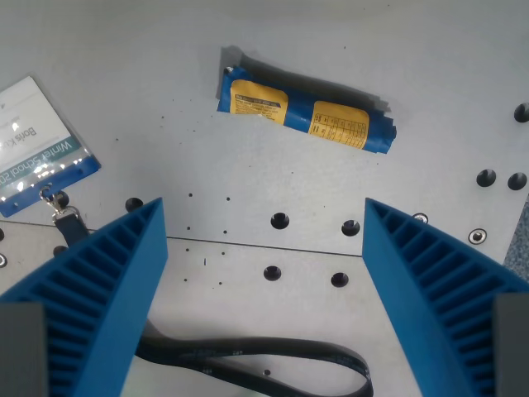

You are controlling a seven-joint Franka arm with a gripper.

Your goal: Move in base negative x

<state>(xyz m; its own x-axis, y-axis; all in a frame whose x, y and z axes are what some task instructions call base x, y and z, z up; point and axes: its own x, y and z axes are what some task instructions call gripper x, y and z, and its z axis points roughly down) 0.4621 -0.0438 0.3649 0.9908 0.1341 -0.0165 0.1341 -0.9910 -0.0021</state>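
A packet (306, 113) lies on the table (430, 66) near the wrist view's top edge, tilted. A badge (37, 145) rests at the left edge, well apart from it. A strap (273, 364) loops along the bottom edge, between the fingers (99, 289).

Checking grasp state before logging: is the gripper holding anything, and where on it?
Nothing is held. The gripper is open with only table and a loose strap between its fingers; the blue packet lies apart, beyond them.

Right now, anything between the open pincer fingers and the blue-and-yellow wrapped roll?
Wrist view: only bare grey table with bolt holes between pincer and roll.
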